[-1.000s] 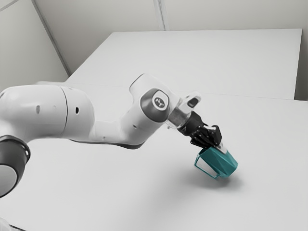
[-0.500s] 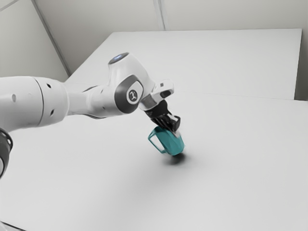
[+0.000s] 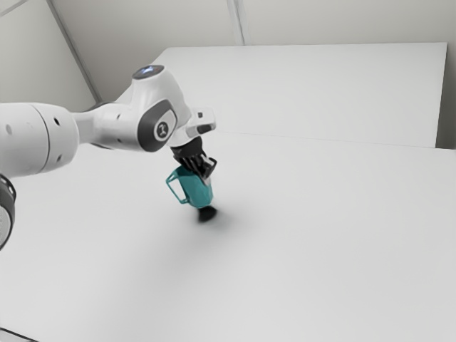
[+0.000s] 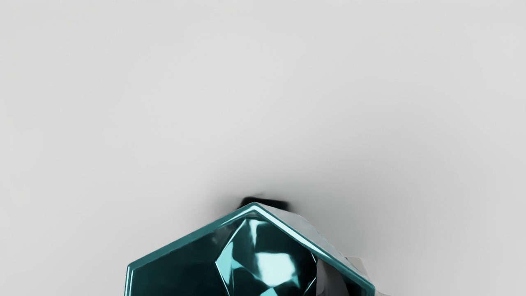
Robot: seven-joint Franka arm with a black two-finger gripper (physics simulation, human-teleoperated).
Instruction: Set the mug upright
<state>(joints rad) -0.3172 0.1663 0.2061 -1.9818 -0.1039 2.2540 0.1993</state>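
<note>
The table (image 3: 328,242) spreads wide toward the exterior view's right. The gripper (image 3: 206,178) has fingers clamped on the wall of the tilted teal mug (image 3: 194,189), one finger being inside.

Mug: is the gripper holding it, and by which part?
Yes: the gripper is shut on the mug at its rim, on the side away from the handle.

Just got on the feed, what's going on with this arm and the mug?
The arm's gripper is shut on the wall of the teal mug, holding it over the white table. The mug's mouth faces mostly up, but it leans, so it isn't upright yet. Whether its base touches the table, I can't tell.
</note>
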